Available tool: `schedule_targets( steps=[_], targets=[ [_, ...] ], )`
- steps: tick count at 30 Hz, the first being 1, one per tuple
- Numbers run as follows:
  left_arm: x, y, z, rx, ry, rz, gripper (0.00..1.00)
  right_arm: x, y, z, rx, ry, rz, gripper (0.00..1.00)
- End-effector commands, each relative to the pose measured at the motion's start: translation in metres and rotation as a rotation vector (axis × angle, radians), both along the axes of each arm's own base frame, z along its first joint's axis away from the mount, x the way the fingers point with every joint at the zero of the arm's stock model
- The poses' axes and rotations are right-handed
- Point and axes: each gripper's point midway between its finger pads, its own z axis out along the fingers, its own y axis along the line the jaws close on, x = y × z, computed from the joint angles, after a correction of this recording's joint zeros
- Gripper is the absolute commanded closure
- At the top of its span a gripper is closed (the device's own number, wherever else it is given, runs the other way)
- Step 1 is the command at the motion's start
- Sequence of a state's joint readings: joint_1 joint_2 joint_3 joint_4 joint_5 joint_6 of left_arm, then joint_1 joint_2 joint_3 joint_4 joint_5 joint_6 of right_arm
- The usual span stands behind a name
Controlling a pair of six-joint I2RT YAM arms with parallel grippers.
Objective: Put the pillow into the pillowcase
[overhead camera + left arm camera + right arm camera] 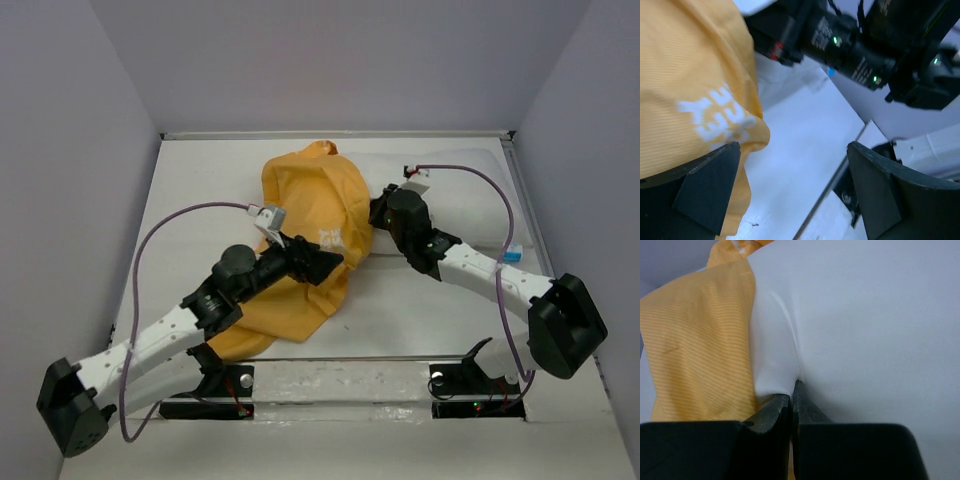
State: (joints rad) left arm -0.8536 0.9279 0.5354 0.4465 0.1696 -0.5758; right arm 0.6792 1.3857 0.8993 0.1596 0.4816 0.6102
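Right claw (792,390) pinches pillow (865,315); pillowcase (695,340) overlaps its end.

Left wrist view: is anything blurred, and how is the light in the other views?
Left wrist view: pillowcase blurred, the right arm behind soft. Right wrist view: pillow bright, almost featureless; right hand dark. Top view: even light, faint shadows.

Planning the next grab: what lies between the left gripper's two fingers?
Mostly bare table; only the pillowcase edge droops by one finger, seen in the left wrist view.
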Motion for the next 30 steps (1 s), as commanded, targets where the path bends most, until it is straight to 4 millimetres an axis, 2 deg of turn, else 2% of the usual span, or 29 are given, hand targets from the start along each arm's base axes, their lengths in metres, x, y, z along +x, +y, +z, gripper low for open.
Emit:
schedule_targets(
  steps=[1,2,4,5,7,8,9,10,11,12,13,14,15,16,18,19,20,21,22,23,24,25,26,27,28,29,30],
  targets=[
    [0.024,0.078,-0.003,0.103,0.053,0.352,0.01,0.025,-0.033,0.037,0.089,-0.123,-0.11,1.0],
    [0.028,0.105,-0.014,0.111,0.111,0.486,0.01,0.028,-0.035,0.04,0.087,-0.127,-0.106,1.0],
    [0.034,0.128,-0.029,0.108,0.171,0.593,0.01,0.027,-0.035,0.043,0.084,-0.132,-0.101,1.0],
    [0.045,0.138,-0.038,0.099,0.195,0.634,0.01,0.026,-0.033,0.044,0.087,-0.133,-0.085,1.0],
    [0.062,0.145,-0.046,0.088,0.202,0.656,0.01,0.023,-0.03,0.044,0.093,-0.13,-0.061,1.0],
    [0.083,0.149,-0.055,0.065,0.209,0.655,0.01,0.019,-0.026,0.039,0.097,-0.12,-0.03,1.0],
    [0.094,0.149,-0.059,0.046,0.21,0.648,0.01,0.017,-0.023,0.037,0.099,-0.114,-0.011,1.0],
    [0.108,0.145,-0.076,0.049,0.24,0.62,0.01,0.015,-0.022,0.035,0.099,-0.108,0.001,1.0],
    [0.119,0.143,-0.077,0.029,0.226,0.607,0.02,0.013,-0.02,0.031,0.097,-0.1,0.013,1.0],
    [0.14,0.14,-0.057,-0.006,0.165,0.589,0.05,0.009,-0.023,0.025,0.091,-0.09,0.016,1.0],
    [0.153,0.135,-0.055,0.009,0.156,0.58,0.06,0.004,-0.019,0.025,0.096,-0.089,0.029,1.0],
    [0.179,0.123,-0.059,0.033,0.163,0.557,0.06,-0.001,-0.017,0.024,0.093,-0.088,0.042,1.0],
    [0.193,0.118,-0.064,0.055,0.163,0.541,0.06,-0.006,-0.021,0.025,0.094,-0.091,0.039,1.0],
    [0.219,0.107,-0.061,0.05,0.152,0.511,0.08,-0.011,-0.019,0.022,0.088,-0.08,0.052,1.0],
    [0.245,0.101,-0.052,0.045,0.121,0.515,0.1,-0.018,-0.016,0.024,0.09,-0.083,0.068,1.0],
    [0.259,0.097,-0.062,0.054,0.135,0.516,0.11,-0.027,-0.008,0.025,0.09,-0.085,0.096,1.0],
    [0.276,0.087,-0.029,0.012,0.066,0.492,0.13,-0.034,0.0,0.021,0.082,-0.069,0.123,1.0],
    [0.285,0.082,-0.023,0.004,0.056,0.481,0.14,-0.034,0.0,0.019,0.078,-0.062,0.123,1.0],
    [0.297,0.073,-0.034,0.001,0.087,0.458,0.15,-0.042,0.013,0.019,0.076,-0.056,0.158,1.0],
    [0.308,0.057,-0.004,-0.04,0.036,0.404,0.18,-0.044,0.02,0.013,0.066,-0.043,0.169,1.0],
    [0.314,0.047,0.0,-0.046,0.027,0.382,0.19,-0.046,0.027,0.012,0.067,-0.037,0.183,1.0],
    [0.319,0.028,-0.008,-0.032,0.039,0.348,0.19,-0.053,0.042,0.009,0.062,-0.028,0.217,1.0],
    [0.323,0.016,-0.003,-0.023,0.026,0.329,0.19,-0.055,0.049,0.007,0.058,-0.021,0.228,1.0],
    [0.333,0.003,0.025,-0.005,-0.032,0.309,0.19,-0.053,0.059,0.004,0.048,-0.012,0.237,1.0],
    [0.338,-0.01,0.021,0.02,-0.034,0.286,0.19,-0.056,0.068,0.004,0.05,-0.008,0.253,1.0],
    [0.337,-0.026,0.048,0.042,-0.094,0.249,0.18,-0.059,0.081,0.005,0.047,-0.005,0.279,1.0],
    [0.339,-0.032,0.055,0.064,-0.111,0.238,0.16,-0.06,0.086,0.006,0.044,-0.004,0.289,1.0]
  ],
)
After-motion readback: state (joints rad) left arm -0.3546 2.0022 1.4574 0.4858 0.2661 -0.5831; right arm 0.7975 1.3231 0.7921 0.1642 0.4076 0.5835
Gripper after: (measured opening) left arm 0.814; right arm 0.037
